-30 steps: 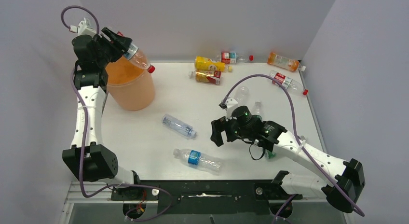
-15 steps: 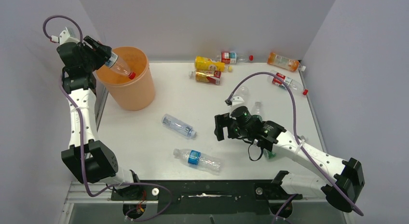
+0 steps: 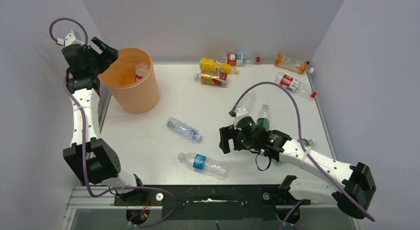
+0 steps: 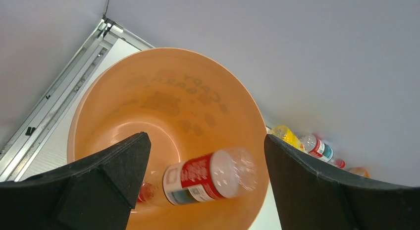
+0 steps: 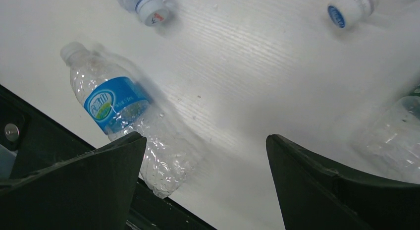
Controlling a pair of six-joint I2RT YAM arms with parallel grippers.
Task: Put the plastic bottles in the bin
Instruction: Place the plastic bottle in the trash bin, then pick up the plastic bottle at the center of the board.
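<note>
The peach-orange bin (image 3: 131, 97) stands at the table's back left. My left gripper (image 3: 102, 50) hovers at its left rim, open and empty. Below the jaws in the left wrist view, a clear bottle with a red label (image 4: 208, 178) lies loose and blurred inside the bin (image 4: 148, 91); from above it shows as the red-label bottle (image 3: 141, 71). My right gripper (image 3: 226, 139) hangs open over the table's near middle. A blue-label bottle (image 5: 111, 103) lies just left of its left finger, the same blue-label bottle (image 3: 203, 163) as seen from above.
More bottles lie about: a clear one (image 3: 183, 129) mid-table, a yellow one (image 3: 214, 66) and a red-yellow one (image 3: 212, 79) at the back, an orange-filled one (image 3: 291, 63) far right, a red-label one (image 3: 294, 84), and a green-label one (image 3: 263, 120) by my right arm.
My left gripper has opened and let go of the red-label bottle, which has dropped into the bin. My right gripper has drifted slightly nearer and lower.
</note>
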